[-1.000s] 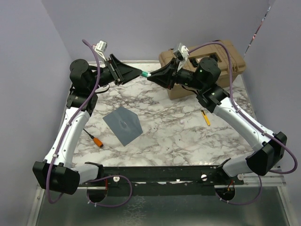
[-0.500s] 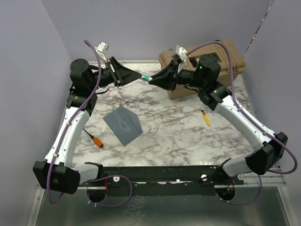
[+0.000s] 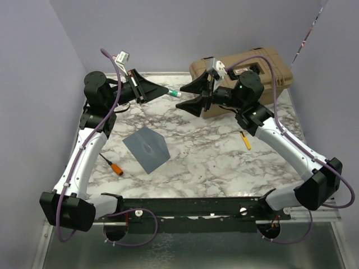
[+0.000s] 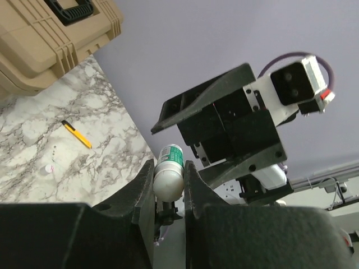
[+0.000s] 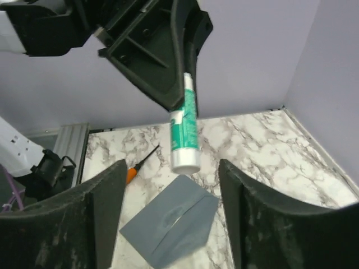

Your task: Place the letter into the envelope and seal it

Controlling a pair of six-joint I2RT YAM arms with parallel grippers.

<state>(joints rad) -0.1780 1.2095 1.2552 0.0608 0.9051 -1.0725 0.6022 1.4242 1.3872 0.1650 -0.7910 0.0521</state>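
Lying flat on the marble table [image 3: 213,157] between lilac walls [image 3: 168,33] is the envelope [image 3: 147,148]; left gripper [image 3: 167,90] clamps a tube [image 5: 185,126], right gripper [image 3: 184,97] stands spread apart.

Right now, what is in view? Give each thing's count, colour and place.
flat paper envelope: 1, slate blue-grey, table left of centre
cream letter: none visible
glue-stick-like plastic tube: 1, white and green, raised over the far side
hard plastic case: 1, tan, far right
orange-handled screwdriver: 1, left of envelope
thin yellow pen-like tool: 1, right side
marble-pattern table: 1, white-grey
left pincer: black, shut on tube
right pincer: black, open, facing the tube
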